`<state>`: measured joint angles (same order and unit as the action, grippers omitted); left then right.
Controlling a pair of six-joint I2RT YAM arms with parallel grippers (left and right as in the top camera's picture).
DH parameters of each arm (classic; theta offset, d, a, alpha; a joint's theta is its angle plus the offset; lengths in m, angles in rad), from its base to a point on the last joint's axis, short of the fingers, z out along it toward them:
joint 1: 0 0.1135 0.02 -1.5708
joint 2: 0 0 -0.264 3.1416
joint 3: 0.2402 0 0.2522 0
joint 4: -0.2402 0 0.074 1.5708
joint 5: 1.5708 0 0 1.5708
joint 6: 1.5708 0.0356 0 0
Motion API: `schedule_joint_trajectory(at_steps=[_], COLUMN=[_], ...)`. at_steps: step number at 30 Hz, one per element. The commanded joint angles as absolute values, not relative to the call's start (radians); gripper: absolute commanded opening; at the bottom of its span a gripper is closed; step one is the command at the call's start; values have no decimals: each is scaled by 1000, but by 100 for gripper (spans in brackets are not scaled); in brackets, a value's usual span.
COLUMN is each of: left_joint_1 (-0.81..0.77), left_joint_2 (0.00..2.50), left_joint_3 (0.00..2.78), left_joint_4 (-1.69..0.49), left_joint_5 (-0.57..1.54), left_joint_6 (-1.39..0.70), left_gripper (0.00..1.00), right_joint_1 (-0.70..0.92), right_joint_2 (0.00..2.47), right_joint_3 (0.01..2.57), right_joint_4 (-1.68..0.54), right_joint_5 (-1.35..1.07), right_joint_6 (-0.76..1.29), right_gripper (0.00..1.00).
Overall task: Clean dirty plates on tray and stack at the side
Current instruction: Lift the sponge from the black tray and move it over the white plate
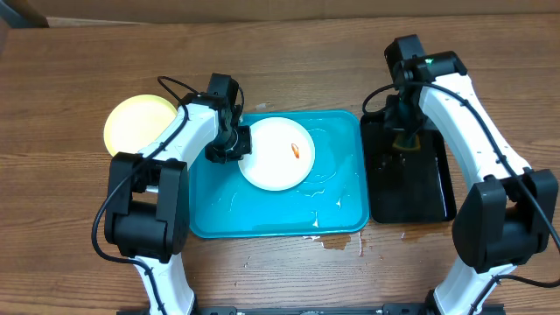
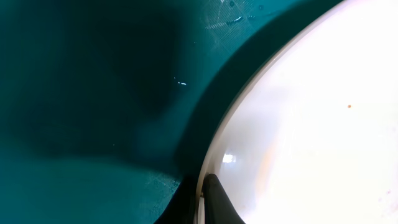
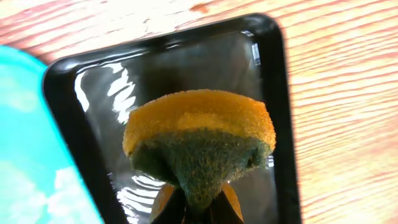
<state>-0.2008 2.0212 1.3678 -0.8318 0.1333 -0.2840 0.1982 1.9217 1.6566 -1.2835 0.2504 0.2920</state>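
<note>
**Overhead view, with both wrist views.** We see a wooden tabletop (image 1: 70, 52) carrying two trays side by side. The blue tray (image 1: 346, 219) lies at the centre, its floor wet and streaked. The black tray (image 1: 420, 197) lies just beside it on the right; we cannot tell whether the two rims touch.

**Plates.** A white plate (image 1: 271, 166) rests inside the blue tray, in its far part, and bears a small orange smear (image 1: 296, 150) near its middle. A yellow plate (image 1: 131, 127) lies on the tabletop outside the blue tray, near its far left corner. The left arm partly covers it.

**Left hand.** We find the left hand (image 1: 229, 147) low at the left edge of the white plate. In the left wrist view its fingers (image 2: 214, 199) are pressed together on the plate's rim, one on the plate's inner side and the other outside the rim, over the blue floor.

**Right hand.** The right hand (image 1: 408, 138) hangs over the far part of the black tray. In the right wrist view its fingers (image 3: 176, 216) pinch a sponge (image 3: 199, 137) with a yellow layer and a green scouring layer. The grip is on the green side. The sponge sits over the glossy black floor; it does not touch.

**Tabletop.** A small puddle (image 1: 337, 243) lies just beside the near rim of the blue tray.
</note>
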Motion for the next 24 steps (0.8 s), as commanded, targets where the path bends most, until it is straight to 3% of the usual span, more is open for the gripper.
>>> schedule_joint_trajectory(at_steps=[1,3,6,9,16,19,24], left_joint_1=[-204,-204,-204,-204,-204,-204,-204], left_joint_2=[2049,2049,2049,2049,2049,2049,2049], left_joint_3=[1349,1349,1349,1349,1349,1349,1349], left_joint_4=[-833,-834,-837,-837,-836,-835,-835], left_joint_5=[105,105,105,105,125,125,125], left_joint_6=[-284,-284,-284,-284,-284,-284,-284], left_gripper=[4,4,4,4,4,4,4], right_joint_1=[204,196,196,195,209,241,354], right_joint_2=[1890,1890,1890,1890,1890,1890,1891], right_joint_3=[1681,1681,1681,1681,1681,1681,1681], right_joint_4=[-1308,-1314,-1297,-1319,-1290,-1219,-1108], right_joint_5=[318,397,326,408,95,-205,-217], right_joint_6=[295,403,267,317,205,205,222], right_gripper=[4,4,4,4,4,4,4])
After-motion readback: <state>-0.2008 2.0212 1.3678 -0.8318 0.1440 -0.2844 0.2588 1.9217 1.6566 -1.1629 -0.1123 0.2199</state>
